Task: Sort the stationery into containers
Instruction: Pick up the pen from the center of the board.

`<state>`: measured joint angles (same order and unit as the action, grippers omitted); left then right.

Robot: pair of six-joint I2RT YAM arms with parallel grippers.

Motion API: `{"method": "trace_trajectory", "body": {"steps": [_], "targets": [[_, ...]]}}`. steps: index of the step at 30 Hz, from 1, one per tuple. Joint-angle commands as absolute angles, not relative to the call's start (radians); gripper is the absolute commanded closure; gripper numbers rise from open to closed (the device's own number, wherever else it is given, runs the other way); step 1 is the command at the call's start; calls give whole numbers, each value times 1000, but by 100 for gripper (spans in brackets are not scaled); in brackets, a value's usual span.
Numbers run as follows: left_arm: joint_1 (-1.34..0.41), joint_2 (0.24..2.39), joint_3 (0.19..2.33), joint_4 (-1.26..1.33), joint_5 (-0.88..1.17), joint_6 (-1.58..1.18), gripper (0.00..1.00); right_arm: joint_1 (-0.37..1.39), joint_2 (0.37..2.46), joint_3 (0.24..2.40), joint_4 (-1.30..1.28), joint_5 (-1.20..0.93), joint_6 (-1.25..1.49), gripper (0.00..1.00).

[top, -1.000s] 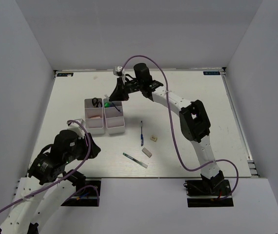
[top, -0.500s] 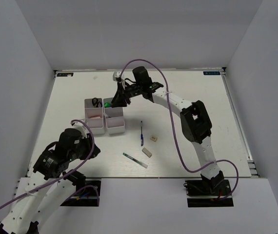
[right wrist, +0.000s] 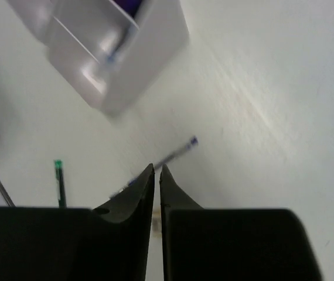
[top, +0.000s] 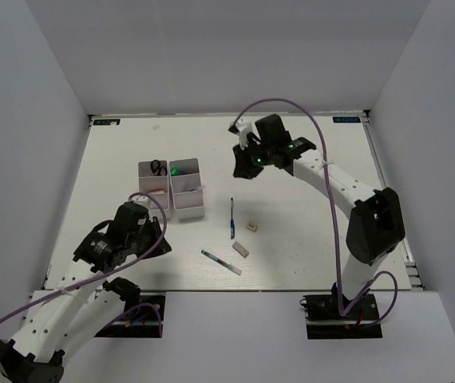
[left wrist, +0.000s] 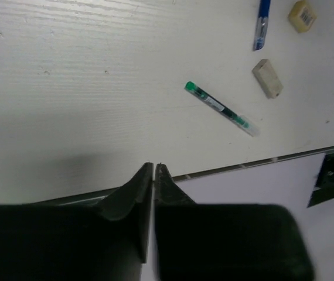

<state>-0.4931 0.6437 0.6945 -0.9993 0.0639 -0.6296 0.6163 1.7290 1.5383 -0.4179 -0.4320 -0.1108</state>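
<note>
The left claw (left wrist: 154,167) has its fingers drawn together to a hairline slit with nothing between them. It hangs over the bench (top: 315,239) on the near side of the trays (top: 157,209), toward the arm bases. The right claw (right wrist: 156,170) is likewise pinched nearly closed and empty, and is raised above the bench off the right side of the trays, about level with their far end. The trays stand side by side and touching. The left tray (top: 143,188) has black-handled scissors (top: 157,167) in its far compartment. The right tray (top: 189,211) has a green-capped marker (top: 176,170) in its far compartment. Four pieces lie loose on the bench to the right of the trays and nearer the arm bases. A blue pen (top: 231,219) lies just right of the trays, roughly parallel to their long sides. A beige eraser (top: 251,227) sits just beyond the pen, farther from the trays. A grey eraser (top: 241,250) lies nearer the bases. A green-tipped pen (top: 221,262) lies slanted, the closest of the four to the bench's near edge and well apart from the trays.
</note>
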Motion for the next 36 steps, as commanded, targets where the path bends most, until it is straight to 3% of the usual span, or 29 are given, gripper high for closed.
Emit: {"method": "trace_trajectory", "body": {"steps": [1,3,5,10,13,26,36], "targets": [[-497,690,690,-997,32,-672,64,615,1790,1425,-608,-241,-42,91],[-499,684,693,-1009,26,-681,42,632,1836,1440,-612,-204,29,87],[-503,670,690,-1023,20,-686,34,643,1923,1520,-641,-177,81,82],[-502,586,690,-1089,5,-678,32,675,2045,1660,-687,-138,169,69],[-502,554,690,-1124,-17,-669,32,696,2072,1669,-652,-124,213,66],[-503,491,647,-1131,-2,-667,32,733,2181,1727,-709,35,305,66],[-502,466,638,-1143,-2,-676,32,741,2229,1736,-726,28,322,67]]}}
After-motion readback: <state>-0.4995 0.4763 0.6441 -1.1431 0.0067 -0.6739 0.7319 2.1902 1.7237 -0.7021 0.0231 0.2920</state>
